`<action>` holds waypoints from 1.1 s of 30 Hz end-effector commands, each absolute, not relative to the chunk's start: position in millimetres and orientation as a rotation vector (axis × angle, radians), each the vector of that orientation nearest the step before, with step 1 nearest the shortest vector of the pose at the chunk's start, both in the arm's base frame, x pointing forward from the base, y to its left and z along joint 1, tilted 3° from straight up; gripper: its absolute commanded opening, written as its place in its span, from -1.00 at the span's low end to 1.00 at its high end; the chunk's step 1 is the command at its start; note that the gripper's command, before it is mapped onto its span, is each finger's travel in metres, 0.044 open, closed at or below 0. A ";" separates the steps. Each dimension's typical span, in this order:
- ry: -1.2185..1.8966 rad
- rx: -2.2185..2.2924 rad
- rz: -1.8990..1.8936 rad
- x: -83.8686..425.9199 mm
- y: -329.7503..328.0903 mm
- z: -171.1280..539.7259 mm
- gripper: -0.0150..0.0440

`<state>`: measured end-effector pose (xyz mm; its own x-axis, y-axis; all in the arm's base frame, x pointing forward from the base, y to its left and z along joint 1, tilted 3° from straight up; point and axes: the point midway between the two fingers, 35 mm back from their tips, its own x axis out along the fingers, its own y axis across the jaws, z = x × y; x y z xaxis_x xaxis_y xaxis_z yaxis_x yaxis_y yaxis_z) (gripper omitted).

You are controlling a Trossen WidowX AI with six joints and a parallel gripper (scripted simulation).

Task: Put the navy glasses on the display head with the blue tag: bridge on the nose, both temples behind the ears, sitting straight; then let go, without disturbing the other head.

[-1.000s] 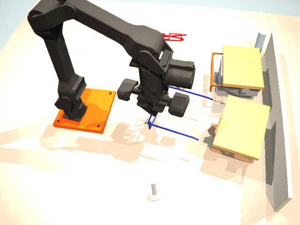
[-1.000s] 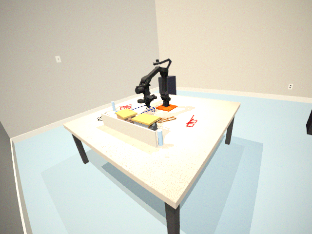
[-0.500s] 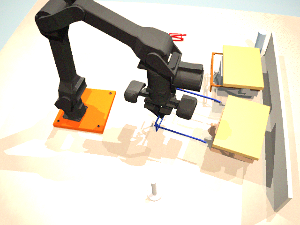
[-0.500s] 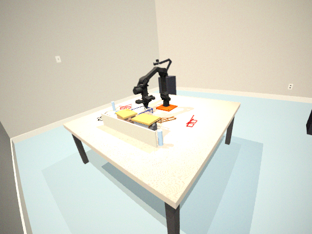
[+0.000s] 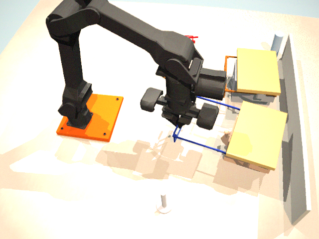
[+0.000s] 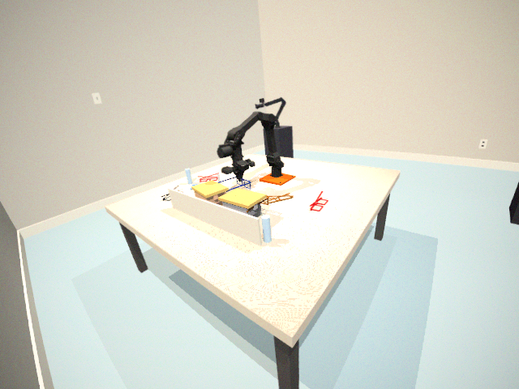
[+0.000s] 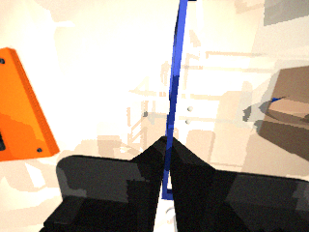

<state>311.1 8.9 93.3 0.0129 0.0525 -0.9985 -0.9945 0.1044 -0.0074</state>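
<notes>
My gripper (image 5: 179, 125) (image 6: 239, 180) (image 7: 167, 140) is shut on the front of the navy glasses (image 5: 201, 144) (image 7: 178, 58), above the table. Their two temples point at the brown head (image 5: 247, 164) (image 7: 290, 92), one towards each side. In the top view the temple tips pass out of sight at the edge of its yellow top slab (image 5: 257, 136). The bridge is well short of the nose (image 5: 226, 132). A small blue patch (image 7: 276, 100) shows at this head in the wrist view; whether it is the tag I cannot tell. The grey head (image 5: 253, 97) stands beside it, with a yellow slab (image 5: 257, 70) on top.
Orange glasses (image 5: 225, 62) (image 6: 280, 197) are at the grey head's front. A long upright panel (image 5: 296, 128) (image 6: 216, 217) stands behind both heads. A light blue cylinder (image 5: 276, 42) (image 6: 266, 228) is at one panel end. A small white post (image 5: 163, 200) and red glasses (image 5: 192, 38) (image 6: 319, 203) are farther off.
</notes>
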 end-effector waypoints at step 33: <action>1.204 -1.100 1.156 365.7 4.2 94.7 -0.49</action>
